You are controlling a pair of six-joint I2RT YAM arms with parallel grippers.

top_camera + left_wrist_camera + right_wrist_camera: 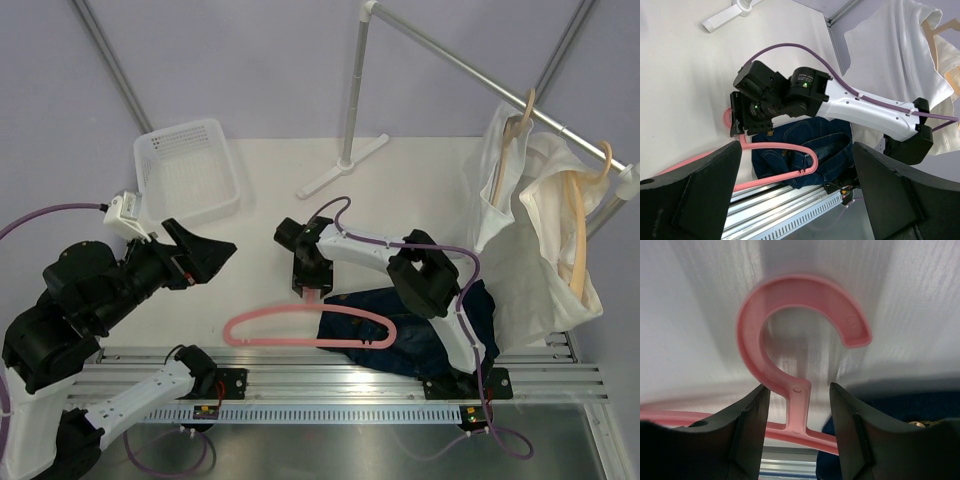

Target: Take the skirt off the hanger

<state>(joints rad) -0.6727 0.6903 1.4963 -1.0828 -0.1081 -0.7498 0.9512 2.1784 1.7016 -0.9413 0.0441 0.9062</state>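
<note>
two arms work here, and only one is busy. at about nine o'clock of the top view the left gripper [215,258] hangs above the table with its jaws wide apart and nothing between them, probably waiting for its turn. beyond it, at ten o'clock, a white plastic mesh basket [190,175] sits on the white table top [260,215].

near six o'clock lies the pink plastic hanger [790,287], flat, its hook toward twelve o'clock. the right gripper [799,387] stands over the neck of it, one finger on each side, with a gap on the right finger's side, so it is open and not gripping yet. i think it means to hold the hanger down or pull it.

the dark blue denim skirt [430,330] is at four o'clock, bunched under the hanger's right end.

at two o'clock a silver metal rack [450,60] carries white garments [540,250]. pale lilac walls are around.
</note>
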